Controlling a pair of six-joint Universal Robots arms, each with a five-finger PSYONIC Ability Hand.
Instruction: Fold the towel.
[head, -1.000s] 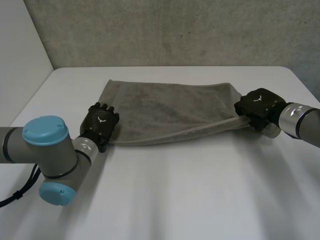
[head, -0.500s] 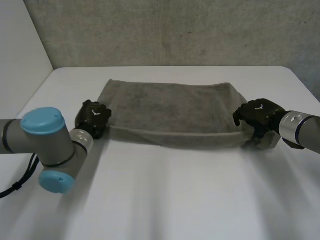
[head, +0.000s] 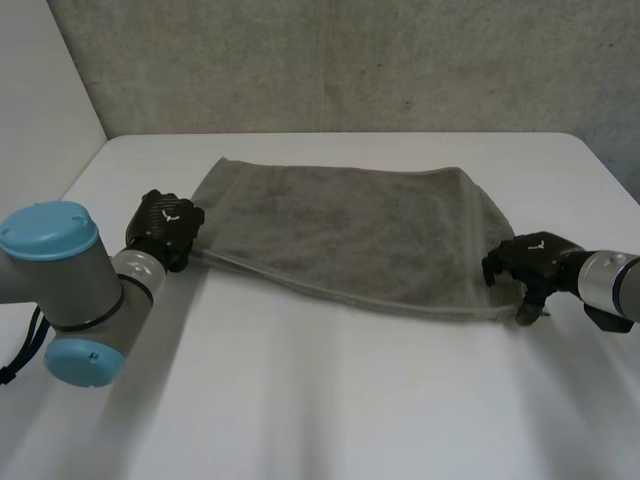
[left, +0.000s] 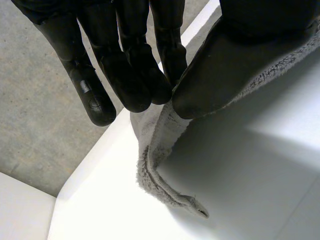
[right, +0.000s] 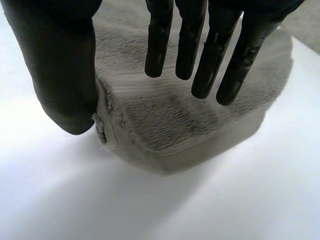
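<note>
The towel (head: 340, 225) lies spread across the table (head: 330, 400), its near-left corner pinched by the left hand (head: 165, 228) between thumb and fingers, likely to lift that edge for folding, while the right hand (head: 530, 262) sits at the near-right corner, fingers straight, gripping nothing.

No word, number or brand name can be read. There is a small white Y-shaped emblem (head: 170, 211) on the back of the black left hand (head: 163, 228). A matching white emblem (head: 537, 244) stands on the back of the black right hand (head: 528, 264). Both appear in the head view. The grey terry towel (head: 350, 225) carries no legible label
</note>
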